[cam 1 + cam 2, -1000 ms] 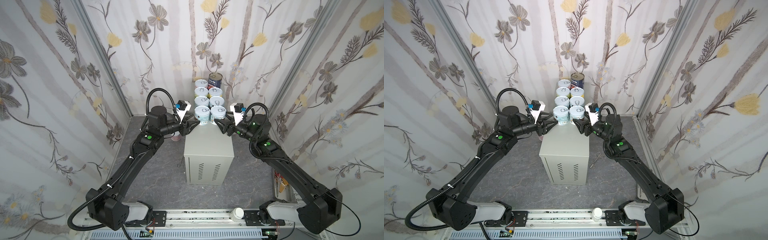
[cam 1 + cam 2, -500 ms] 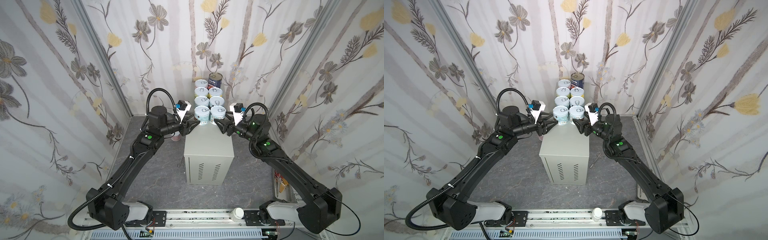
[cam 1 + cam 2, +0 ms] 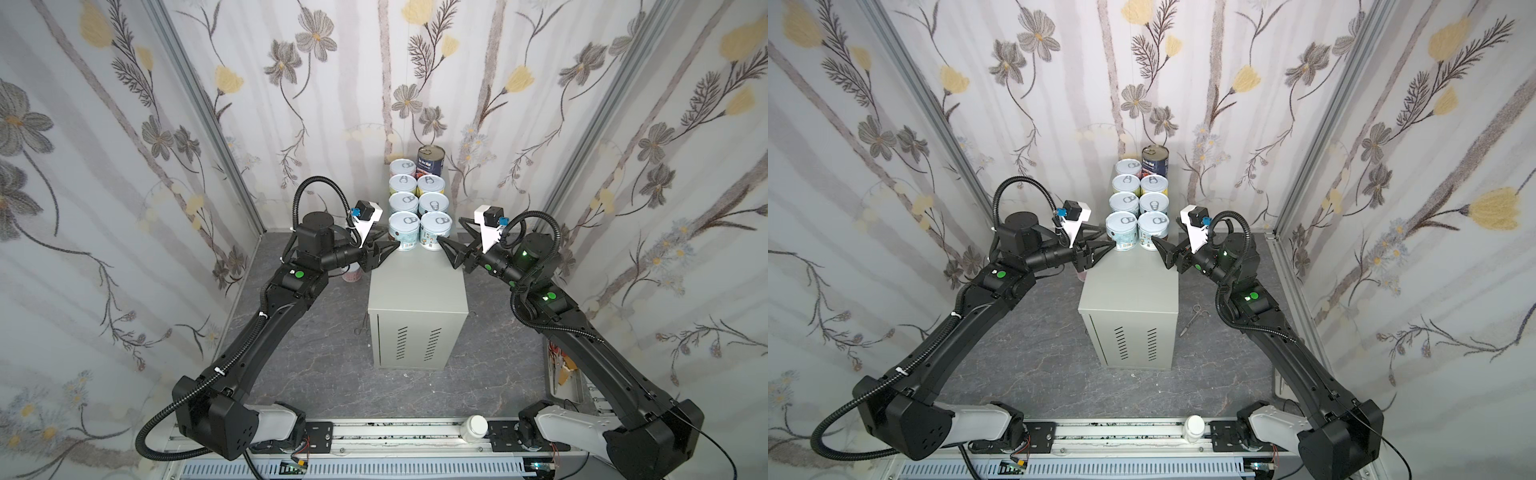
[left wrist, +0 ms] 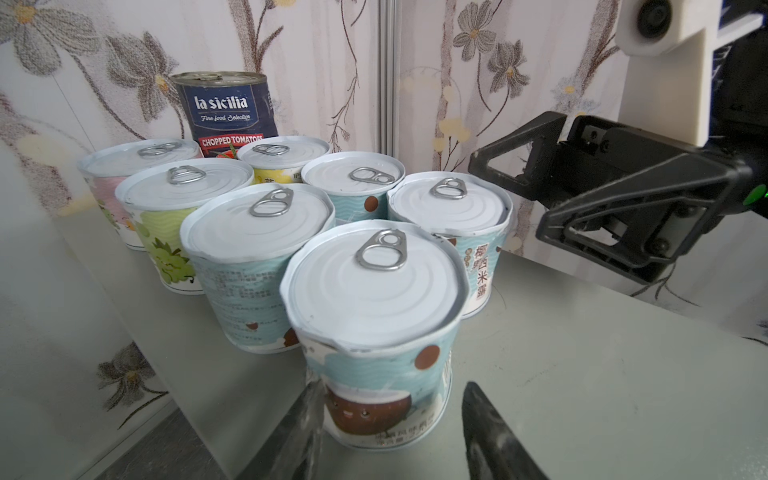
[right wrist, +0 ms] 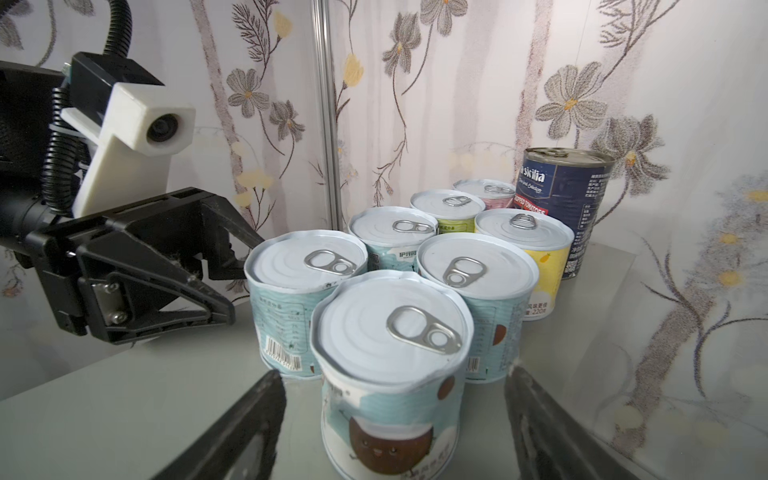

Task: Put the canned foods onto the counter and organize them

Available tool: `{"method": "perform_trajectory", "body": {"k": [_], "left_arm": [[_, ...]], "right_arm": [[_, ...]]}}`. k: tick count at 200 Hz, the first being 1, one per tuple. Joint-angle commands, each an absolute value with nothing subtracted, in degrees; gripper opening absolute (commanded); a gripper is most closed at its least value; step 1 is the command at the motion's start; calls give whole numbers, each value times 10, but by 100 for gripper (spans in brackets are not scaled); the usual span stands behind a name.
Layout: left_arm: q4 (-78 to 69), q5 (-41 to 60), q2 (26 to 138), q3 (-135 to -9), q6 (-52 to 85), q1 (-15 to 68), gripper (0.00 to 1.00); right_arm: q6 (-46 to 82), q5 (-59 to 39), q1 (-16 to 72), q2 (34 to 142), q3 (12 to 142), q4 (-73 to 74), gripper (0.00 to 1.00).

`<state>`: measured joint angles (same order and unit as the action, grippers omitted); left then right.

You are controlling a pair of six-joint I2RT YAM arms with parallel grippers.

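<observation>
Eight cans (image 3: 431,185) stand in two rows at the back of the counter (image 3: 417,286). The left gripper (image 3: 391,240) is clenched on the front-left can (image 3: 404,227). The right gripper (image 3: 450,230) straddles the front-right can (image 3: 435,228), jaws released and clear of it. A pinkish object (image 3: 351,274) on the floor (image 3: 332,353) is largely hidden behind the left arm (image 3: 291,299).

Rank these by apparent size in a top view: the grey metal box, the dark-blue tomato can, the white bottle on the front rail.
1. grey metal box, by far.
2-3. dark-blue tomato can and white bottle look nearly alike; they sit at different distances from the camera, so no firm ranking.
</observation>
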<state>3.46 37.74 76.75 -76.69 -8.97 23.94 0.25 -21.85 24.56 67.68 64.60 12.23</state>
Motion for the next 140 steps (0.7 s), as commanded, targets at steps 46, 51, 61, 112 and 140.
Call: {"method": "perform_trajectory", "body": {"k": [46, 51, 61, 112, 140], "left_arm": [[18, 389, 760, -761, -95, 240, 50], [17, 389, 759, -760, -95, 240, 50], [17, 389, 757, -759, -96, 240, 50], [23, 378, 747, -754, -102, 239, 51], [27, 358, 734, -750, -109, 238, 53]], "right_arm": [[-1, -195, 238, 681, 648, 153, 85], [0, -195, 238, 681, 647, 154, 85], [1, -195, 237, 681, 646, 156, 85], [3, -194, 237, 680, 646, 151, 85], [-2, -191, 235, 675, 652, 147, 85]]}}
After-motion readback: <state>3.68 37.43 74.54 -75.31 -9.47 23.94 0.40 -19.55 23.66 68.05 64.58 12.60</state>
